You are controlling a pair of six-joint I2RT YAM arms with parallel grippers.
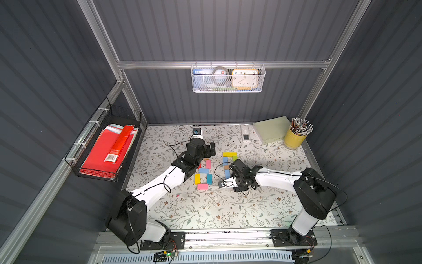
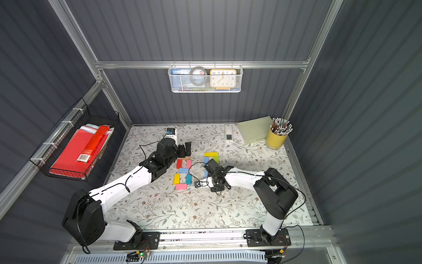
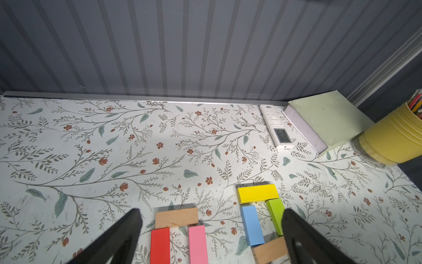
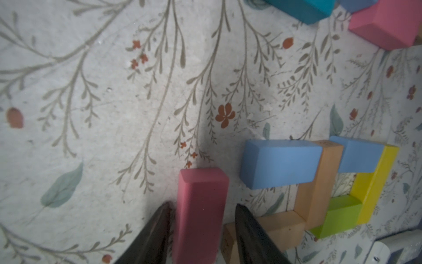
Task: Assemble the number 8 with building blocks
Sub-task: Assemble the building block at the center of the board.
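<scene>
Across both top views, a floral-printed table is spread. At far left, a barcode label is borne by a red carton. Left of centre, seven smooth rectangular wooden blocks are laid as a number 8. Beside it, a second figure is formed by seven more, where a pink block is straddled by the unclenched right gripper. The left gripper is held wide, empty.

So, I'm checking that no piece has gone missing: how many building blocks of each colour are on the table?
yellow blocks: 2
pink blocks: 3
light blue blocks: 3
tan blocks: 3
teal block: 1
red block: 1
green block: 1
Total: 14
</scene>
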